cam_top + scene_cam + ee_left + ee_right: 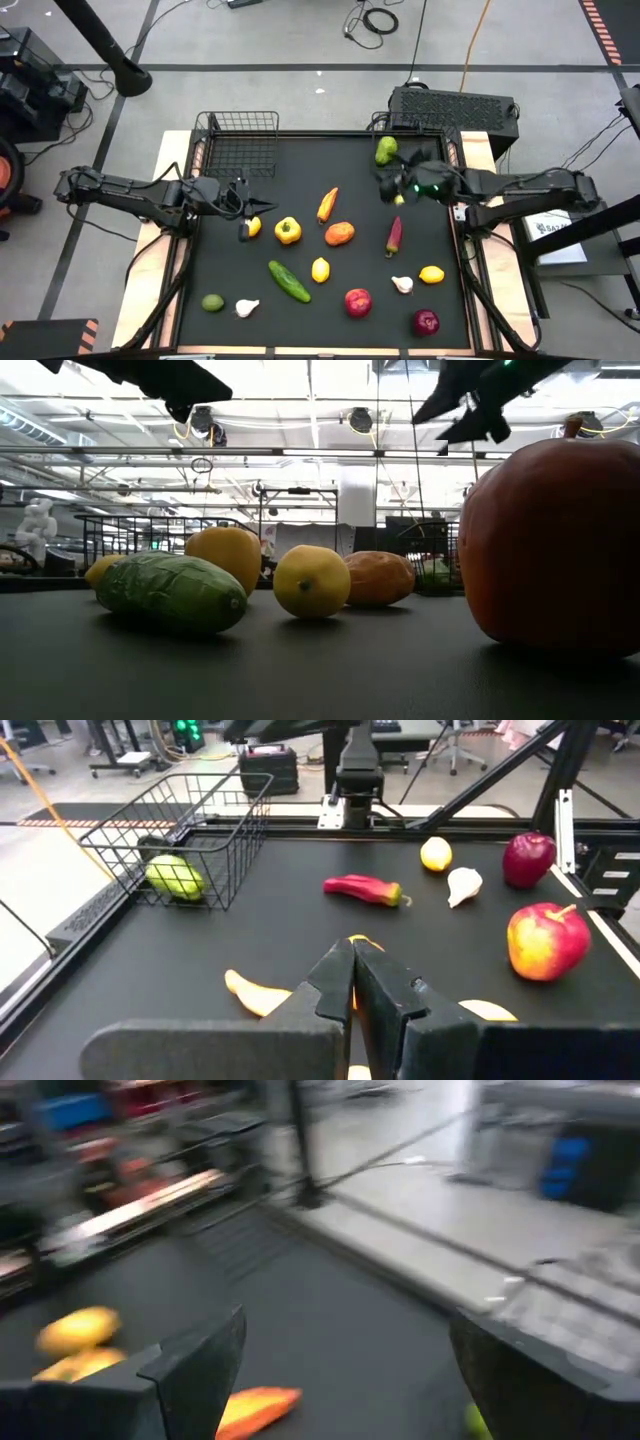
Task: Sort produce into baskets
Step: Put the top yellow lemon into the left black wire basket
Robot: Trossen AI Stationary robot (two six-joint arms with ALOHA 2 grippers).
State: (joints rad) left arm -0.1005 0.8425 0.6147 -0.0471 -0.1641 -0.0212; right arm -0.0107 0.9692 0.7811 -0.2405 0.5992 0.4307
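overhead, right pincer (pixel 392 186) agape beside basket (pixel 415 135), left pincer (pixel 262 207) closed

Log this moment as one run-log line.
left gripper: shut, empty | right gripper: open, beside right basket | green fruit: in basket

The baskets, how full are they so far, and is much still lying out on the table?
Barely started. One green fruit sits in the right basket; the left basket looks empty. The right gripper hangs open and empty beside that basket, while the left gripper is shut over the mat, holding nothing visible. About a dozen pieces remain, among them the cucumber and carrot.
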